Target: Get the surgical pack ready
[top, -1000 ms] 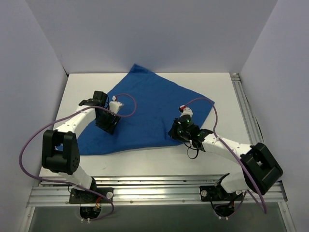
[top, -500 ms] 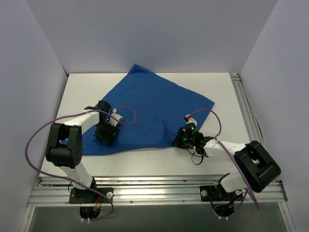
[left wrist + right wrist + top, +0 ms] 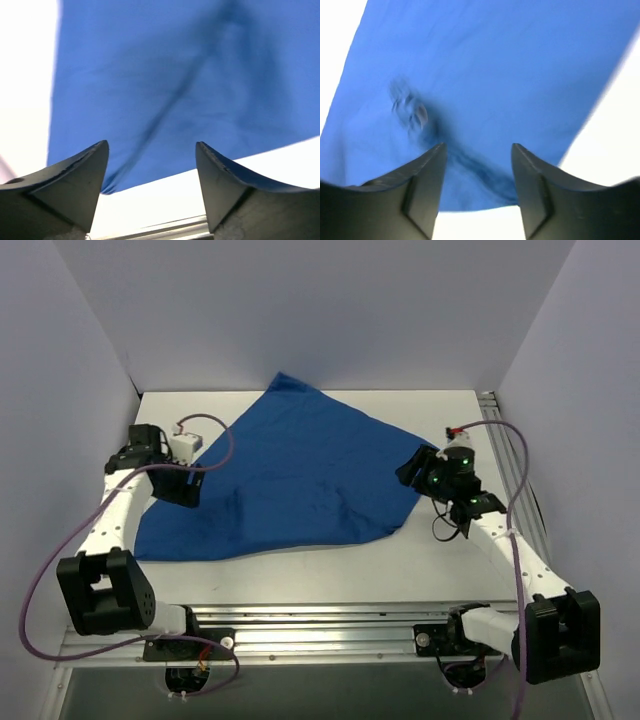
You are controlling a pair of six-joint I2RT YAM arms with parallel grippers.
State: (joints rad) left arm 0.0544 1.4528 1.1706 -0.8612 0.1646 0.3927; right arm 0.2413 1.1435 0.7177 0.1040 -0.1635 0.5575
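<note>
Blue drape [image 3: 290,480], woven cloth, lies spread on the white table [image 3: 300,575], one corner toward the back wall. Shallow creases run across the middle, and there is a small pucker [image 3: 417,116] near the right side. How do we expect it to handle? (K.)

Soft, limp and light, by the look of it, with no stiffness to hold a shape. It should follow a pull, then sag and bunch. Not fragile. Likely grips the tabletop a little, so dragging may wrinkle it. (M.)

State of the jaws? (K.)

Left gripper [image 3: 151,150]: jaws apart, nothing between them, hovering over the drape's left margin close to its near edge. Right gripper [image 3: 477,150]: jaws apart as well, nothing held, above the drape's right corner. (M.)

Where to take hold? (K.)

At corners or along an edge, where a finger can slide under a single layer. A pinch in the middle would probably only raise a tent. Suggest both arms take opposite corners, so that the cloth stays taut while it is folded. Risk: it may slip from a shallow pinch. (M.)
</note>
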